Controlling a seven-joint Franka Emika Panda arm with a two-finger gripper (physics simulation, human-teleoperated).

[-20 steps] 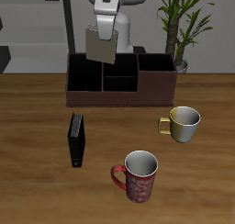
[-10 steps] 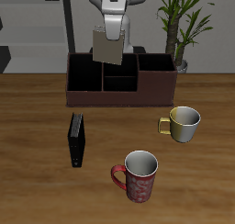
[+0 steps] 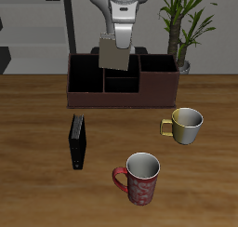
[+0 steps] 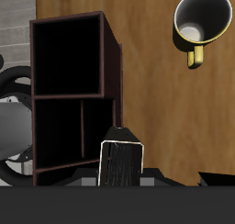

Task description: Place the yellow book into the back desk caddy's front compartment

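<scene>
The yellow book (image 3: pixel 112 54), grey-tan and thin, hangs upright in my gripper (image 3: pixel 116 37), which is shut on its upper edge. It is held above the divided middle section of the back desk caddy (image 3: pixel 121 80), a low dark brown organiser with black dividers at the table's back. The small square front compartment (image 3: pixel 121 83) lies just below the book. In the wrist view the book's pale-edged end (image 4: pixel 120 163) shows between my fingers, over the caddy's cells (image 4: pixel 72 90).
A black book (image 3: pixel 77 142) stands on the table nearer the front. A yellow-olive mug (image 3: pixel 185 126) and a red patterned mug (image 3: pixel 139 178) stand in front of the caddy. A potted plant (image 3: pixel 182 26) stands behind the caddy's end.
My gripper has carried the book sideways along the caddy, from above one long end cell to above the divided middle section. The book has stayed upright.
</scene>
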